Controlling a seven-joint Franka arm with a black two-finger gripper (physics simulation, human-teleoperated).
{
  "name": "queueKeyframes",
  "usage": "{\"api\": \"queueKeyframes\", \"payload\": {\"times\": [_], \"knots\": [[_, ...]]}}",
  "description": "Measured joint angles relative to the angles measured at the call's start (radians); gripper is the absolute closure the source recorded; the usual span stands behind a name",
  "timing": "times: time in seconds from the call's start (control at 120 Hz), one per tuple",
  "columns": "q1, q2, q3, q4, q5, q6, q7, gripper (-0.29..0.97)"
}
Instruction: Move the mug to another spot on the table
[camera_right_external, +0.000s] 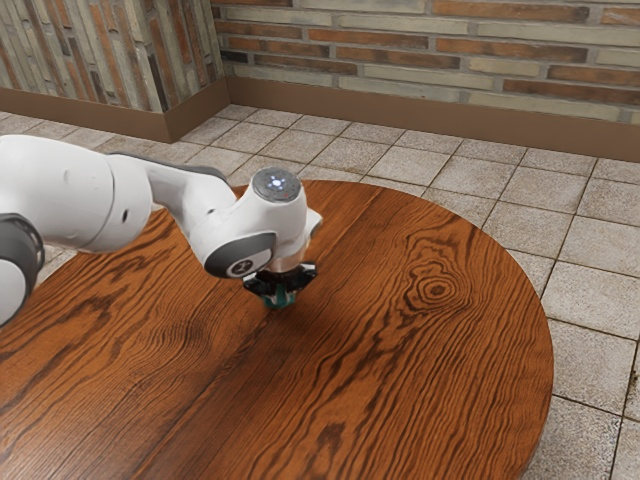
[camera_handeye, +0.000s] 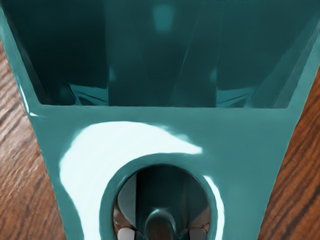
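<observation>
Hovering black tool (camera_right_external: 280, 288) right over glossy teal ceramic mug (camera_handeye: 160, 135), grip impossible to tell; risking toppling it onto round wooden worktop (camera_right_external: 420, 330) by lifting off-centre.

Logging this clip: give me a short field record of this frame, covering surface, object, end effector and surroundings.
surface: round wooden table
object: teal mug, near the table's middle
end effector: low over the table, directly on top of the mug
wrist view: mug's open top and handle loop seen close up, wood grain on either side
mug contact with table: cannot tell
surroundings: tiled floor, brick wall
</observation>
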Motion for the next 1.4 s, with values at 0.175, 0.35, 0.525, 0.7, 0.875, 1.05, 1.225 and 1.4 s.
{"api": "queueKeyframes", "payload": {"times": [0.175,0.35,0.525,0.7,0.875,1.05,1.225,1.4], "knots": [[0.035,-0.026,0.0,-0.072,0.001,0.061,0.141,0.67],[0.046,-0.054,0.0,-0.133,0.001,0.108,0.256,0.67],[0.042,-0.051,-0.002,-0.137,0.001,0.133,0.344,0.66],[0.044,-0.037,-0.002,-0.138,-0.001,0.16,0.411,0.62],[0.045,-0.04,-0.002,-0.159,-0.002,0.172,0.463,0.55],[0.047,-0.066,-0.002,-0.202,-0.005,0.177,0.5,0.43],[0.046,-0.142,-0.003,-0.261,-0.011,0.177,0.523,0.2],[0.093,-0.284,-0.073,-0.268,-0.041,0.098,0.532,0.1]]}}
